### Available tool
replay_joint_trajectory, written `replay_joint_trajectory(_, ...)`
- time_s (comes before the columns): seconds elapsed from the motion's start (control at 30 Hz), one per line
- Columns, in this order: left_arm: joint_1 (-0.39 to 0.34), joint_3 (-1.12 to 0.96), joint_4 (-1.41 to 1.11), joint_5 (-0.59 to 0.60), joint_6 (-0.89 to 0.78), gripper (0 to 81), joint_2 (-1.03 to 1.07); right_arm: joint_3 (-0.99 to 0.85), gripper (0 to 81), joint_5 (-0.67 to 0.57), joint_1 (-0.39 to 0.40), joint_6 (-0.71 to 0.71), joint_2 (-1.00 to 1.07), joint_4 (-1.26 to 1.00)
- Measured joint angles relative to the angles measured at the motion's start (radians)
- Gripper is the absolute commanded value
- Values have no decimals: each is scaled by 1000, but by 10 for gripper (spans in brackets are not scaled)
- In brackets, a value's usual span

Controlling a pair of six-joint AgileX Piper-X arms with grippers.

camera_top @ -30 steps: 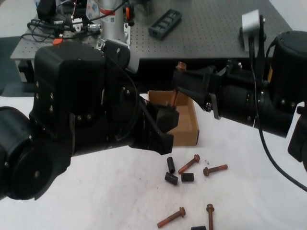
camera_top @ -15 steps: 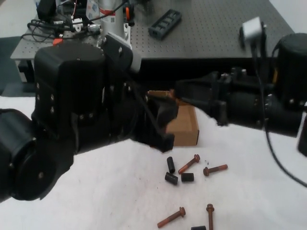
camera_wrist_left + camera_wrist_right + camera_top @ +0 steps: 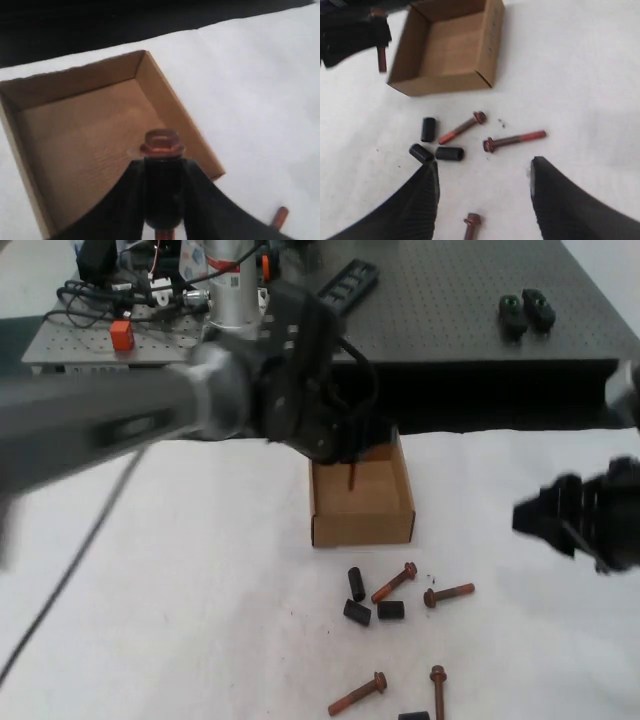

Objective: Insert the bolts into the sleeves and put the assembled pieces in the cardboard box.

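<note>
A copper-coloured bolt (image 3: pixel 161 143) sits pushed through a black sleeve (image 3: pixel 161 197), its head at the top and its shaft hanging out below. The left gripper (image 3: pixel 162 172) has its fingers closed tight on the sleeve and holds the assembled piece roughly upright over the open cardboard box (image 3: pixel 360 528), above the box floor and not touching it. The box rests on a white surface (image 3: pixel 200 620). Just in front of the box lie three loose sleeves (image 3: pixel 428 129) in a small cluster, with two loose bolts (image 3: pixel 465 127) beside them, one close to the sleeves and the other a little farther out. Nearer the robot, two more bolts (image 3: pixel 357 694) lie apart from that group. The right gripper (image 3: pixel 484 170) hangs off to the right above the loose parts, its fingers spread wide and holding nothing.
</note>
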Motion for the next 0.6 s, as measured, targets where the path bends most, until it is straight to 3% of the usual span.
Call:
replay_joint_trajectory(0.2,13,-450,302,2,-27,6,414,0,409,50,0,-28,0,95)
replay_joint_trajectory(0.33,15,-660,357,108,-137,6,554,0,409,65,0,-34,0,111)
replay_joint_trajectory(0.53,15,-693,363,173,-238,9,576,0,409,94,0,-37,0,116)
replay_joint_trajectory(0.6,15,-693,363,176,-247,65,576,0,409,99,0,-40,0,115)
